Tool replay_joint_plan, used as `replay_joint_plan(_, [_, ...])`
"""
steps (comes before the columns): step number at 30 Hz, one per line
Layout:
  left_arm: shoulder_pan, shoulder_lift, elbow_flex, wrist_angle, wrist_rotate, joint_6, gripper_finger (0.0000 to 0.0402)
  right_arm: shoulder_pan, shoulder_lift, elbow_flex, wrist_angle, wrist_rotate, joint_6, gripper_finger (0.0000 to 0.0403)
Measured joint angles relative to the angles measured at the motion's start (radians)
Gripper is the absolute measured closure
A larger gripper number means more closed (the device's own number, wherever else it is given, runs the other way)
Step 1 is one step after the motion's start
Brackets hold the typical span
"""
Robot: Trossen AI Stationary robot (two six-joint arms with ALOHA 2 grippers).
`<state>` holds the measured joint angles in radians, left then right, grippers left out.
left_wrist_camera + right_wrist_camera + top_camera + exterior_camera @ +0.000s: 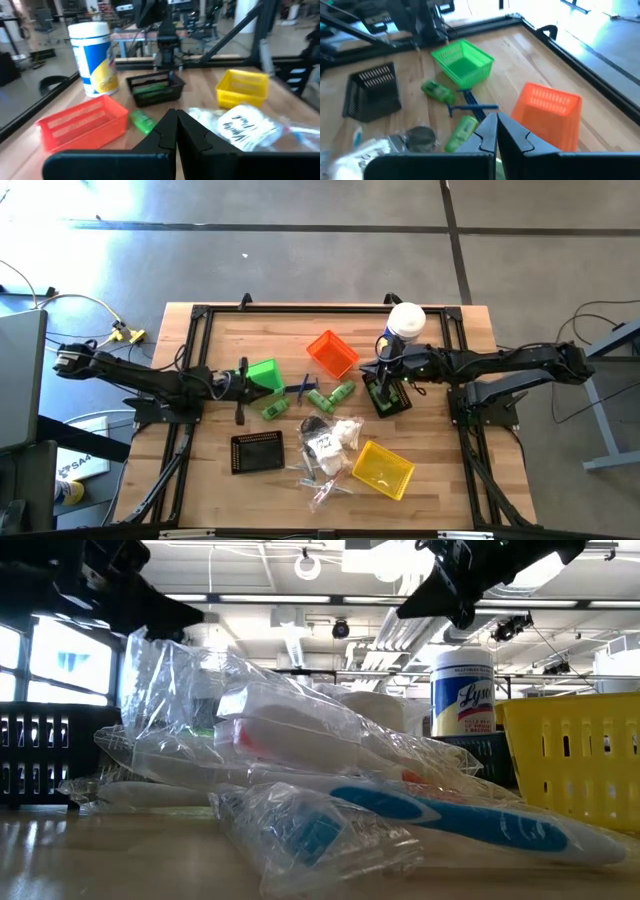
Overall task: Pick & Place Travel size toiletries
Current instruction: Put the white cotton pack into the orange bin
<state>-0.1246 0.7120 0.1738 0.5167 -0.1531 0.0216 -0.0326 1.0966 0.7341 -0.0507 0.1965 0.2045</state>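
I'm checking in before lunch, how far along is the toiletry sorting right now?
Done: one green tube already lies in the black bin under the right gripper. In hand: nothing; the right gripper and the left gripper, by the green bin, are both shut and empty. Left: green bottles, a blue razor and the pile of wrapped items lie loose on the table; the green bin and the yellow bin look empty.

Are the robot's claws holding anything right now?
No. The left gripper and the right gripper are both shut with nothing between the fingers. The toiletries lie on the table.
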Motion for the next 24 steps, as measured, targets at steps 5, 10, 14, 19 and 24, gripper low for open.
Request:
replay_joint_plan(5, [0.000,-0.017,0.000,-0.003,0.057,0.000,0.0401,0.000,0.000,0.000,0.004,-0.095,0.000,0.0400])
replay_joint_plan(10, [0.000,-0.014,0.000,-0.005,0.058,-0.004,0.0401,0.000,0.000,0.000,0.006,-0.155,0.000,0.0400])
replay_joint_plan(14, [0.000,-0.014,0.000,-0.010,0.058,-0.004,0.0401,0.000,0.000,0.000,0.007,-0.179,0.007,0.0400])
replay_joint_plan(19, [0.000,-0.014,0.000,-0.031,0.058,-0.005,0.0401,0.000,0.000,0.000,0.022,-0.201,0.032,0.0400])
replay_joint_plan(24, [0.000,-0.014,0.000,-0.041,0.058,-0.052,0.0401,0.000,0.000,0.000,0.059,-0.208,0.034,0.0400])
